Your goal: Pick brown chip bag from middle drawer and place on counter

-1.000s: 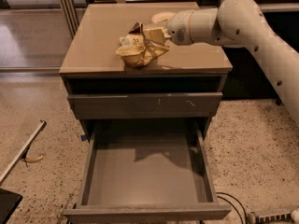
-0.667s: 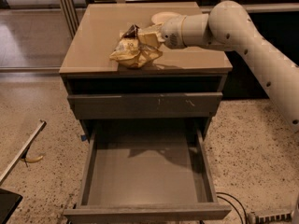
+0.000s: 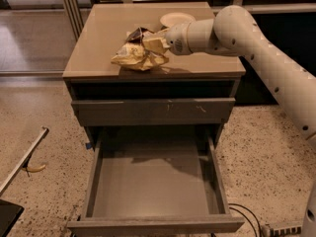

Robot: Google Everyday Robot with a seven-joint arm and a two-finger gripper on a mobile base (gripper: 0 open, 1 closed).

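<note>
At the front of the counter [image 3: 98, 33] is the crumpled brown chip bag [image 3: 133, 57], the gripper [image 3: 157, 42] fingers opening at its right edge. Likely light, crinkly, slippery: pinch a fold.

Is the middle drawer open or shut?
Shut: it is the middle drawer that is pulled out, bare inside. The brown chip bag is up on the counter, the gripper against it.
</note>
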